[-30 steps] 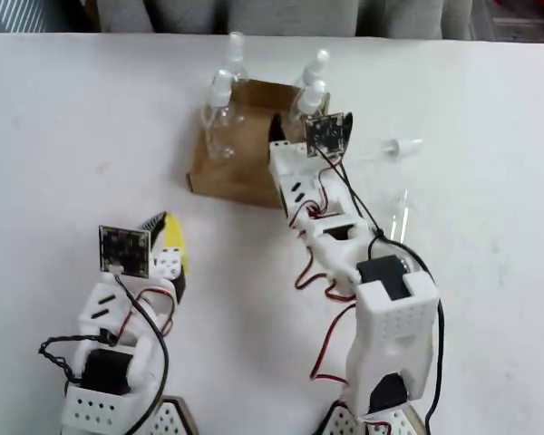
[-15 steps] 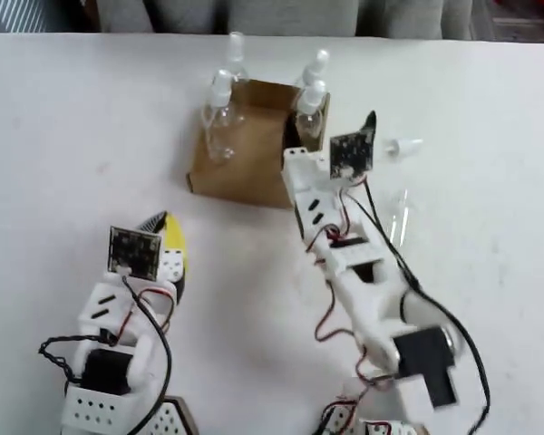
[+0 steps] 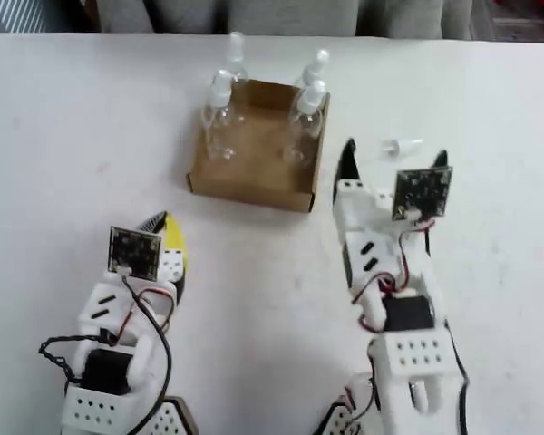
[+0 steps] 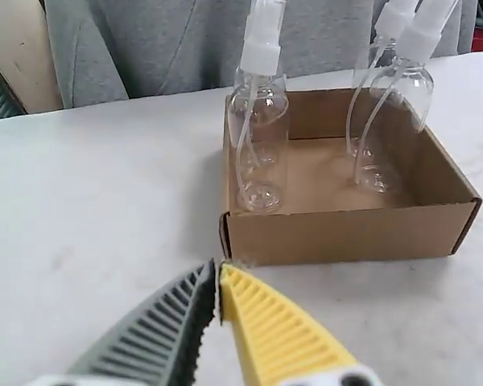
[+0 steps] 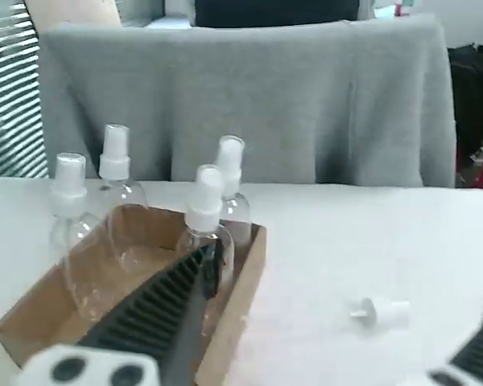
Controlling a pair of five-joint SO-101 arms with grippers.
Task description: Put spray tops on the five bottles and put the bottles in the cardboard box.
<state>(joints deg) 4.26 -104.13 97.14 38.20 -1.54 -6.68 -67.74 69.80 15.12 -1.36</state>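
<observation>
Black right pincer (image 3: 394, 154) wide open, empty, framing loose spray top (image 3: 403, 145) on table (image 3: 91, 136). Shut and empty: left pincer (image 4: 217, 273), near left. Four topped bottles (image 5: 204, 211) in or against cardboard box (image 3: 254, 186), far centre. By the look: fifth top and bottle outstanding.

A white table (image 3: 63, 118) spreads across the foreground, matte and evenly lit, with only soft shadows on it. Beyond its far edge stands a grey fabric seat back (image 5: 249, 96), creased in vertical folds. Slatted blinds (image 5: 8, 88) show past the far left corner, with a beige panel (image 4: 12, 56) beside them. Past the far right corner sit a dark shape (image 5: 473, 88) and something red (image 3: 526, 16).
</observation>
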